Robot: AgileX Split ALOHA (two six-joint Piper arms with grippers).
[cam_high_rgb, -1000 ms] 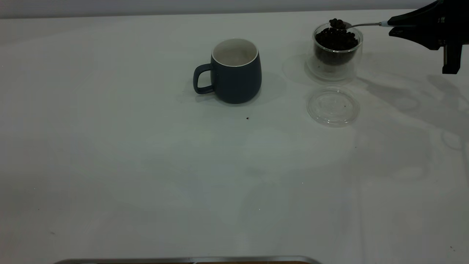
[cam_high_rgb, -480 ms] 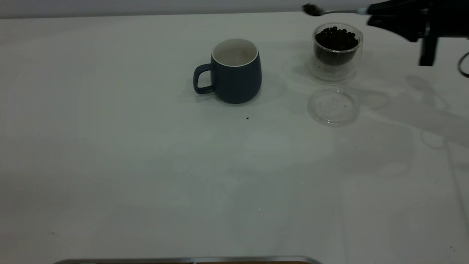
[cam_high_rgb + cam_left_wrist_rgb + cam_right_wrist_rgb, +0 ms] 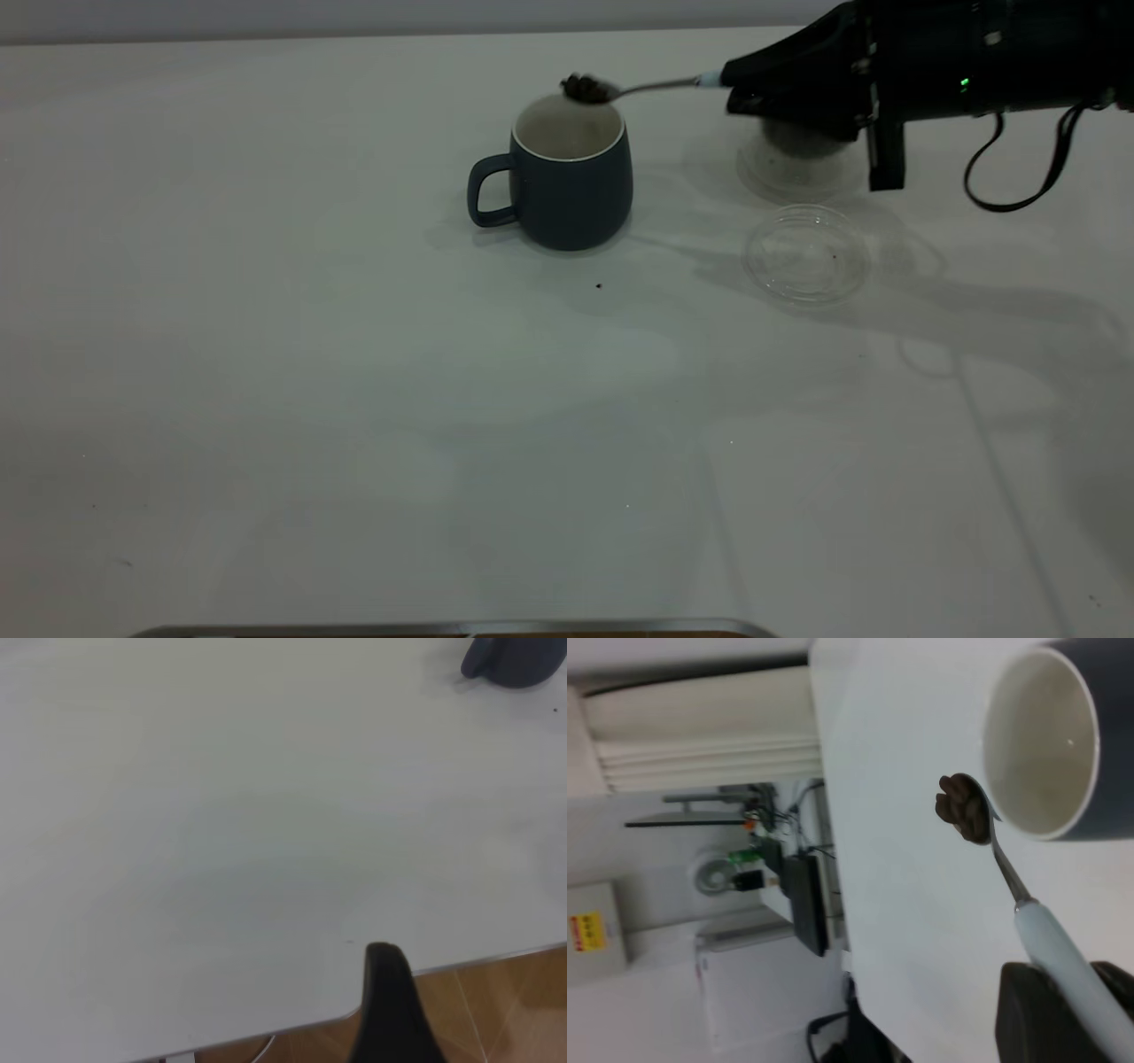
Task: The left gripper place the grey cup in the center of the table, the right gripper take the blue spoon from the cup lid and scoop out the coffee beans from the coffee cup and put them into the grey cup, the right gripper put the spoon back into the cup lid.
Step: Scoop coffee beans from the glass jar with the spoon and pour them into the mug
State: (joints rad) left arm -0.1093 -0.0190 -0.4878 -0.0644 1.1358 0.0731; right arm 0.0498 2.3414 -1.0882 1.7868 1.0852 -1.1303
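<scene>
Right gripper [image 3: 735, 89] reaching in from desk's right, jaws clamping blue spoon [image 3: 660, 86] by pale handle. Spoon bowl carrying coffee beans [image 3: 582, 87], hovering at far rim of grey cup [image 3: 567, 177]. Grey cup standing upright mid-desk [image 3: 354, 399]. Cup lid [image 3: 804, 255] lying flat, right of grey cup. Left gripper [image 3: 390, 1010] idling at desk edge; jaws open.

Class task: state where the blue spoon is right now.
In the exterior view the blue spoon is held by the right gripper, its bean-loaded bowl above the grey cup's far rim.
</scene>
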